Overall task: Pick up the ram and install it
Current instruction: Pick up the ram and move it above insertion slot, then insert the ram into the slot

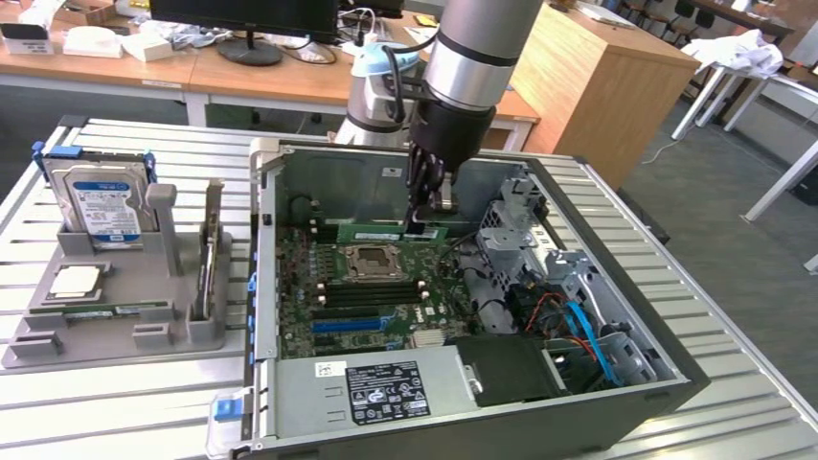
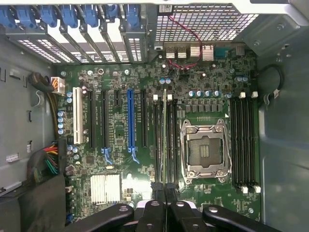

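Note:
The ram is a thin green strip with a pale label, held on edge inside the open computer case. It hangs just above the motherboard, on the far side of the processor socket in the exterior view. My gripper reaches straight down into the case and is shut on the ram's end toward the exterior view's right. In the wrist view the ram shows edge-on as a thin line over the black memory slots beside the socket, with my gripper closed around it.
A grey holder at the exterior view's left carries a hard drive and a square processor chip. Inside the case are a drive cage, cables, a power supply, and a blue slot.

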You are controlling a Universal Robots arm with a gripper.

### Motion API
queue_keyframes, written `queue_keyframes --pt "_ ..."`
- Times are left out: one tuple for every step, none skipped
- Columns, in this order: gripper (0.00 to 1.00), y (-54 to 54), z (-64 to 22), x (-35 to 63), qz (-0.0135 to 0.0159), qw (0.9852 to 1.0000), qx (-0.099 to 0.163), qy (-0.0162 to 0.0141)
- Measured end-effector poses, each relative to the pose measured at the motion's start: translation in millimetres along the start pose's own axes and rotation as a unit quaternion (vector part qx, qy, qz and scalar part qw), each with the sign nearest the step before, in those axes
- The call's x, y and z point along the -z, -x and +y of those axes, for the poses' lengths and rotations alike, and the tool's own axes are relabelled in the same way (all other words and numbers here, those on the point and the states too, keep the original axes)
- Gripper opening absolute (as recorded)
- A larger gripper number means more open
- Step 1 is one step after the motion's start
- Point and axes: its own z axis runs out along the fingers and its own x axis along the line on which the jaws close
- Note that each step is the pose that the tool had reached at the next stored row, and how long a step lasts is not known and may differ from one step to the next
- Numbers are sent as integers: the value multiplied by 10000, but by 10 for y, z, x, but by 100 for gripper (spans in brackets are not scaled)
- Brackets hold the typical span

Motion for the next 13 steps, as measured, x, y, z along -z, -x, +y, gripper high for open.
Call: queue_keyframes --pt "11 0 0 -2 -2 10000 0 0" --pt "11 0 0 -1 -1 10000 0 0" --pt "11 0 0 -2 -2 10000 0 0" --pt "11 0 0 -2 -2 10000 0 0" --pt "11 0 0 -2 -2 10000 0 0" --pt "11 0 0 -2 -1 10000 0 0" --pt "11 0 0 -2 -1 10000 0 -1" --pt "11 0 0 -2 -2 10000 0 0" --pt "11 0 0 -2 -2 10000 0 0" --pt "11 0 0 -2 -2 10000 0 0" --pt "11 0 0 -2 -1 10000 0 0" --pt "11 0 0 -6 -3 10000 0 -1" --pt "11 0 0 -14 -3 10000 0 -1"
